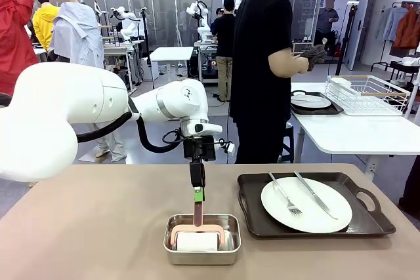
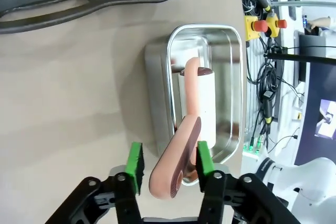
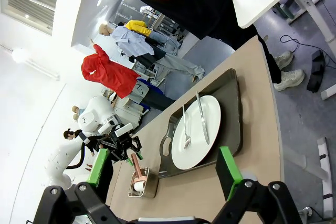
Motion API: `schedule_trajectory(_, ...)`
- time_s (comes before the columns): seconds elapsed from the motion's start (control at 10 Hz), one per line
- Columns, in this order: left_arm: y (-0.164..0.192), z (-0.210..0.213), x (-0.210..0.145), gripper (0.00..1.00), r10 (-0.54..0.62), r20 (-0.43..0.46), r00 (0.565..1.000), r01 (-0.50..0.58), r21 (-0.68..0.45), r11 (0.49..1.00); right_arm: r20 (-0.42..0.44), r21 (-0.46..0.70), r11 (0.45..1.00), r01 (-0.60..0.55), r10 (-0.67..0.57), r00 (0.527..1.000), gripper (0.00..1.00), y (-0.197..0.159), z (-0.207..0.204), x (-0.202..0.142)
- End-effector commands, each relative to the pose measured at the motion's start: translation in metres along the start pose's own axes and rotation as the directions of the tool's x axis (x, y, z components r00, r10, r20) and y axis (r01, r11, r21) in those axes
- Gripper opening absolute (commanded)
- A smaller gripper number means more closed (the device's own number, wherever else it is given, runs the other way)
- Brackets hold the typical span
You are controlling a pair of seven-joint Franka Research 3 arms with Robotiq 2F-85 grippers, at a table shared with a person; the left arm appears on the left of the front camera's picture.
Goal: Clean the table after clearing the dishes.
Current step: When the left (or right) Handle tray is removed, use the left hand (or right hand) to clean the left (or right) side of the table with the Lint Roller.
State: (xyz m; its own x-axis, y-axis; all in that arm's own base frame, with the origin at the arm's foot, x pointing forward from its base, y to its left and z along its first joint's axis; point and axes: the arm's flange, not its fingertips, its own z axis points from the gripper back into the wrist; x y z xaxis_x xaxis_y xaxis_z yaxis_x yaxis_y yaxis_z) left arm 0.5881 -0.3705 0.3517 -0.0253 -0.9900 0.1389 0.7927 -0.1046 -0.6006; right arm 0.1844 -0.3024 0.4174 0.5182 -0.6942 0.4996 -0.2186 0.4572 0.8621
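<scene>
On the beige table (image 1: 92, 227) stands a steel tin (image 1: 202, 254) holding a roller (image 1: 197, 240) with a white roll and a pink handle (image 2: 176, 161). My left gripper (image 1: 197, 196) reaches down over the tin, and its green pads (image 2: 205, 157) have closed in on the raised handle. To the right, a white plate (image 1: 306, 206) with a fork (image 1: 285, 196) and knife (image 1: 316, 196) lies on a dark tray (image 1: 252, 218). My right gripper (image 3: 163, 153) hangs wide open above the table's right end, holding nothing. The same plate (image 3: 197, 129) shows below it.
A person in black (image 1: 262, 63) stands at the far edge, turned toward a white side table (image 1: 354, 136). On that table sit a second tray with a plate (image 1: 310, 101) and a wire rack (image 1: 367, 93). The left half of the tabletop is bare.
</scene>
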Motion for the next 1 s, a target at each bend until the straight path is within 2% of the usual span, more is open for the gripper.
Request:
schedule_trajectory(0.0,0.003,0.008,0.004,0.35,0.002,-0.009,1.0,-0.003,-0.049,0.999,0.016,0.012,1.0,-0.018,0.018,1.0,1.0,0.003,0.0,-0.003)
schedule_trajectory(0.3,0.002,0.009,0.005,0.04,0.0,-0.023,1.0,-0.002,-0.062,0.998,0.016,0.012,1.0,-0.018,0.018,1.0,1.0,0.003,0.0,-0.003)
schedule_trajectory(0.4,-0.001,0.01,0.004,0.0,0.008,-0.031,0.999,-0.01,-0.06,0.998,0.016,0.012,1.0,-0.018,0.018,1.0,1.0,0.003,0.0,-0.003)
schedule_trajectory(0.6,-0.021,0.023,0.002,0.0,0.082,-0.015,0.997,-0.082,0.0,0.997,0.016,0.012,1.0,-0.018,0.018,1.0,1.0,0.003,0.0,-0.003)
schedule_trajectory(0.8,-0.065,0.049,-0.007,0.0,0.24,0.107,0.965,-0.254,0.157,0.954,0.016,0.012,1.0,-0.018,0.018,1.0,1.0,0.003,0.0,-0.003)
schedule_trajectory(0.9,-0.092,0.06,-0.02,0.0,0.316,0.178,0.932,-0.348,0.2,0.916,0.016,0.012,1.0,-0.018,0.018,1.0,1.0,0.003,0.0,-0.003)
